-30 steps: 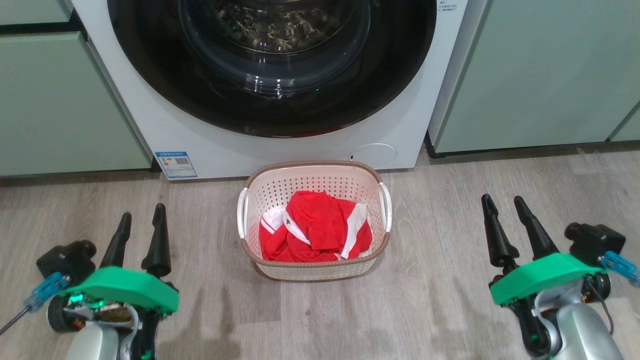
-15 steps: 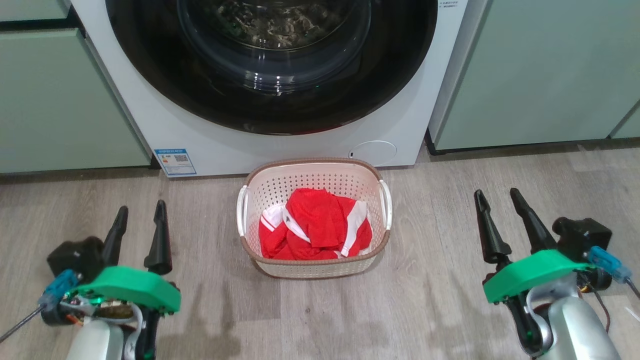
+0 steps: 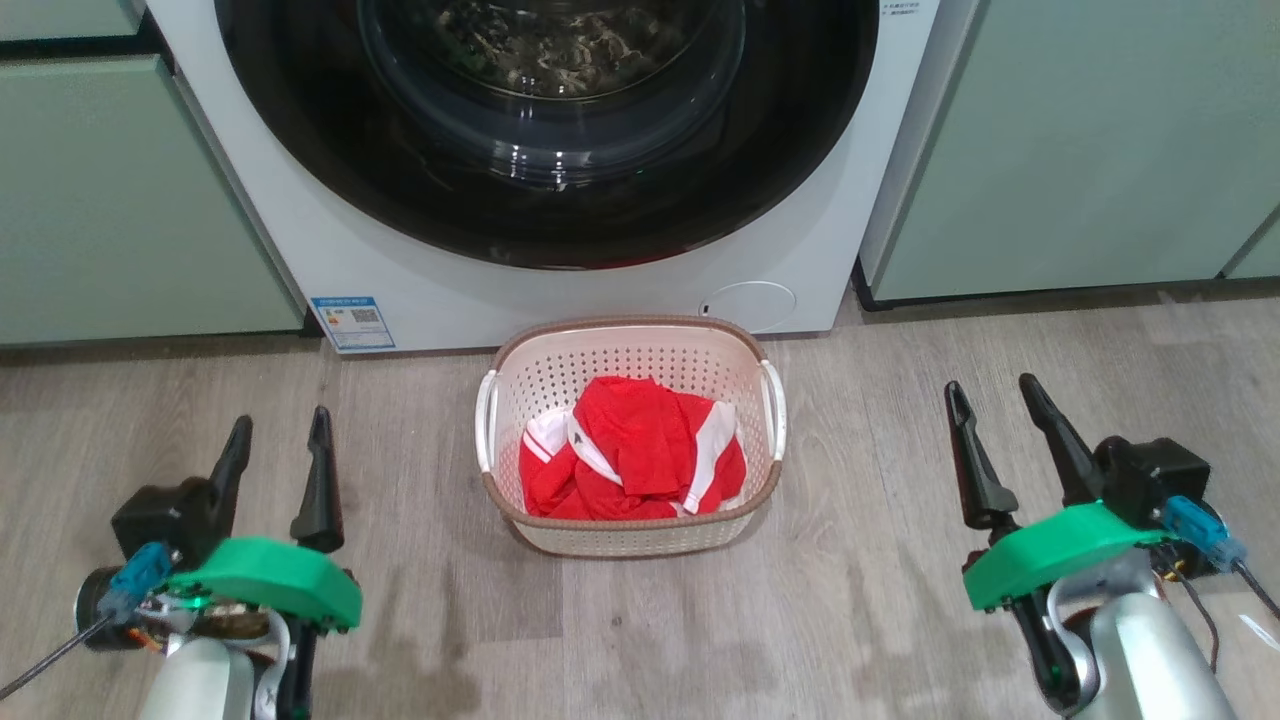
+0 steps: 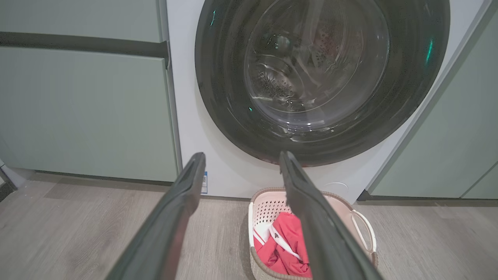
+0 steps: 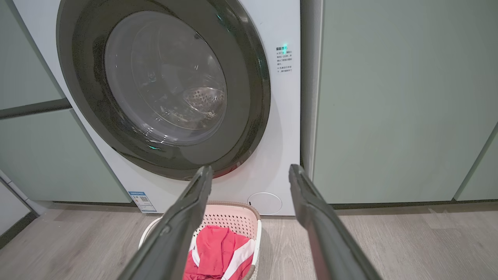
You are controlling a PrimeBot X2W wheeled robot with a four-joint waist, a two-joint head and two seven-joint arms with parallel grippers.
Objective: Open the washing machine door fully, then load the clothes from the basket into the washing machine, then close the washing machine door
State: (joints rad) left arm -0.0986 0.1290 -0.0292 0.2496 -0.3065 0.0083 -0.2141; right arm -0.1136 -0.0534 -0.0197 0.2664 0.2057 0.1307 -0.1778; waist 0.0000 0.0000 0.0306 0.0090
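**A:** What's moved since a second ago?

**B:** Little. The right gripper [image 3: 990,383] has edged inward and the left gripper [image 3: 281,418] has rolled a bit at the wrist. The head view itself has nudged. Nothing else has stirred.

**A:** The door?

**B:** The door [image 3: 550,130] sits shut, flush on the washer [image 3: 560,300]. It is ahead of both sets of fingertips, and above them in the wrist views. The steel drum [image 3: 545,45] shows through the glass.

**A:** And the clothes?

**B:** The clothes [image 3: 630,460] lie bunched in the basket [image 3: 625,328], red with white panels. The basket stands between the two grippers, inward of each and a little ahead. It is well apart from both and just before the washer's front.

**A:** The grippers?

**B:** Both stand wide, fingers spread, empty and touching nothing. Each hangs over the floor with its fingers pointing towards the washer.

**A:** Around them?

**B:** A grey wood-look floor [image 3: 900,620] lies under both. A blue sticker [image 3: 352,322] sits low on the washer, ahead of the left gripper. A round flap [image 3: 748,305] sits behind the basket. Pale green cabinets [image 3: 1080,150] flank the washer, outward of each gripper.
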